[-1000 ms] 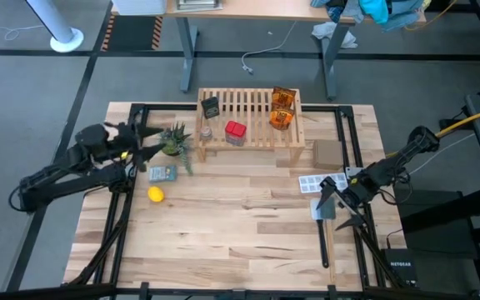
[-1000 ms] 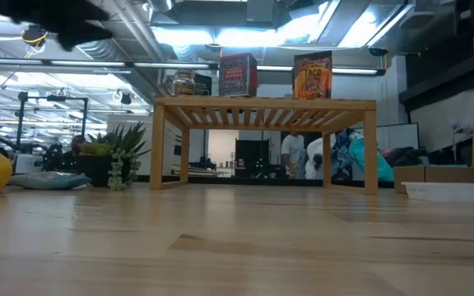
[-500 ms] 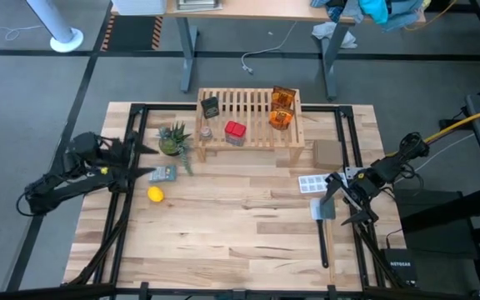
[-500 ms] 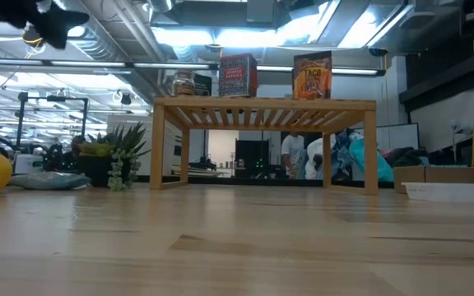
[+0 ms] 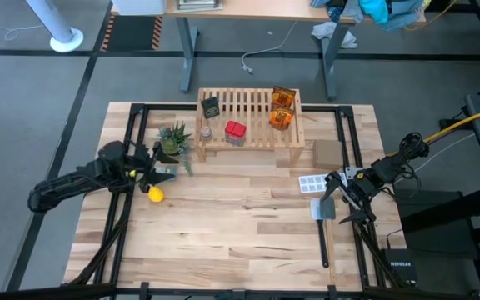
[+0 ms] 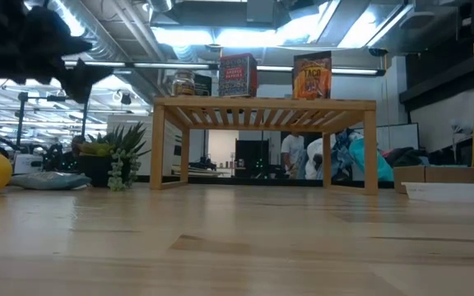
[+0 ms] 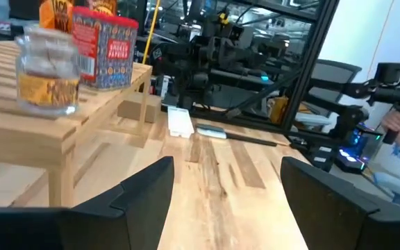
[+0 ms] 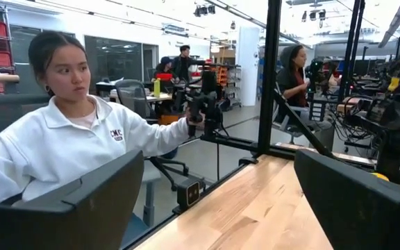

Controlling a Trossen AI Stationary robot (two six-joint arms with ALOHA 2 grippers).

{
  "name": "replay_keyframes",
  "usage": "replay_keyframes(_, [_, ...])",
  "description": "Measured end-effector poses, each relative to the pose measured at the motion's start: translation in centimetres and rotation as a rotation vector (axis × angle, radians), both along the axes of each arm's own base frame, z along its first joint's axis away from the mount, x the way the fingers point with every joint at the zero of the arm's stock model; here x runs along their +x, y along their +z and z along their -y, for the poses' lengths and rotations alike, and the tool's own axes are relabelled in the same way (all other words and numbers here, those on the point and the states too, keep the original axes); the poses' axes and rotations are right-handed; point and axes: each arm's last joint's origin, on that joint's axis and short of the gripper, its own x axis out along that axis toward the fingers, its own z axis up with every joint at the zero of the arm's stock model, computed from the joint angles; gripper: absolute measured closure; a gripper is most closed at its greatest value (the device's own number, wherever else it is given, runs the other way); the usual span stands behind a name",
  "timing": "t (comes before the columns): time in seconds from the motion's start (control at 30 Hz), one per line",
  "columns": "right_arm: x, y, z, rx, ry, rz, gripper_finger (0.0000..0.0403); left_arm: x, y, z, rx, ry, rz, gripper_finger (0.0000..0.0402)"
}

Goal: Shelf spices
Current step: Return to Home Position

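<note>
The spices [image 5: 235, 131] stand on the shelf [image 5: 252, 107] — the left end effector [image 5: 158, 162], released, hovers between potted plant [image 5: 173, 138] and yellow toy [image 5: 155, 195], the right end effector [image 5: 330, 197], released too, near the surface's right edge.

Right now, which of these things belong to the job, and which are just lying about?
Job: shelf; on it two orange packets, red tin, dark grey box, small jar; left tool and right tool, both open.
Lying about: potted plant, yellow toy, white ice-cube tray, brown box.
</note>
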Motion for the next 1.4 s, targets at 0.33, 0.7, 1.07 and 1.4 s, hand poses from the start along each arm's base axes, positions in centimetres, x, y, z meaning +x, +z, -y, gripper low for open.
replay_keyframes(0.33, [0.0, -0.1, 0.0, -0.006, 0.000, -0.009, 0.0023, 0.5, -0.7, 1.0, 0.179, -0.202, 0.093, 0.0144])
replay_keyframes(0.7, [0.0, -0.1, 0.0, -0.006, -0.002, -0.010, 0.0023, 0.7, -0.3, 1.1, 0.140, 0.051, 0.113, 0.0144])
replay_keyframes(1.07, [0.0, -0.1, 0.0, -0.006, -0.003, -0.010, 0.0023, 0.7, -0.2, 1.0, 0.264, 0.146, 0.113, 0.0144])
replay_keyframes(1.4, [0.0, -0.2, 0.0, -0.011, -0.003, -0.017, 0.0023, 0.9, -1.5, 0.8, 0.238, 0.204, -0.036, 0.0144])
